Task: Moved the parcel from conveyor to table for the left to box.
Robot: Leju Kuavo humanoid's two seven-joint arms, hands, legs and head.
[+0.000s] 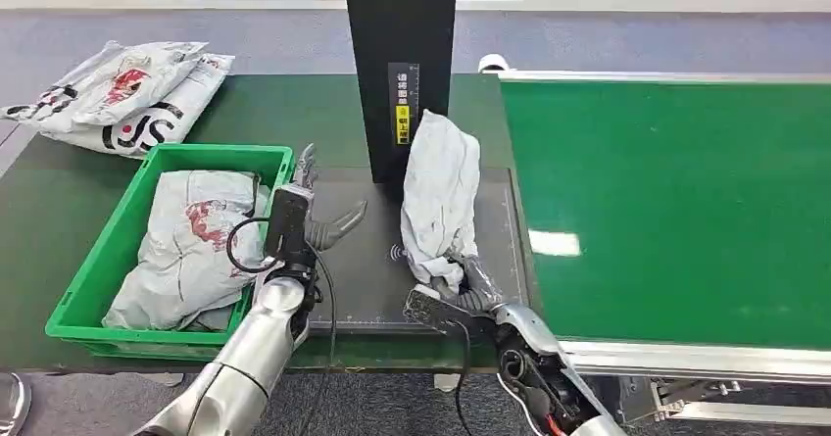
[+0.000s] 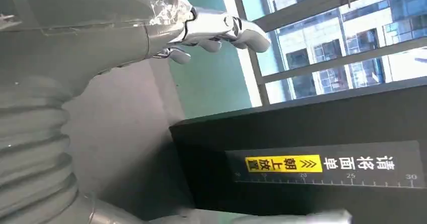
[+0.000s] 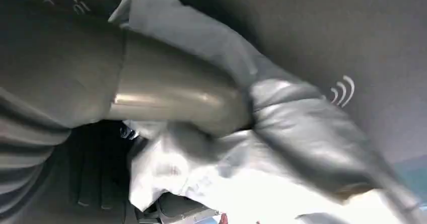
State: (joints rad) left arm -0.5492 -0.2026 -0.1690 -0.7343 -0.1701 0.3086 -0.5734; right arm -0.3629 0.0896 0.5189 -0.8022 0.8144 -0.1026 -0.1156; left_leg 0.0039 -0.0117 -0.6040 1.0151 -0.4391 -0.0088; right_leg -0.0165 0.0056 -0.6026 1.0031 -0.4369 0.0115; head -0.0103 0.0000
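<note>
A grey plastic parcel [image 1: 439, 193] lies lengthwise on the dark pad [image 1: 363, 260] of the table, its far end leaning against the black post [image 1: 400, 64]. My right hand [image 1: 468, 287] grips the parcel's near end; in the right wrist view the thumb [image 3: 171, 90] presses into the crumpled grey parcel [image 3: 282, 133]. My left hand [image 1: 316, 213] hovers open over the pad between the green box [image 1: 93, 269] and the parcel, fingers spread, holding nothing. The left wrist view shows the left hand's pale fingers [image 2: 221, 30] apart in front of the post [image 2: 312, 148].
The green box holds another grey parcel [image 1: 191, 245] with red print. Two more printed parcels [image 1: 122, 98] lie at the table's far left. The green conveyor belt [image 1: 676, 201] runs along the right, with a metal frame at its near edge.
</note>
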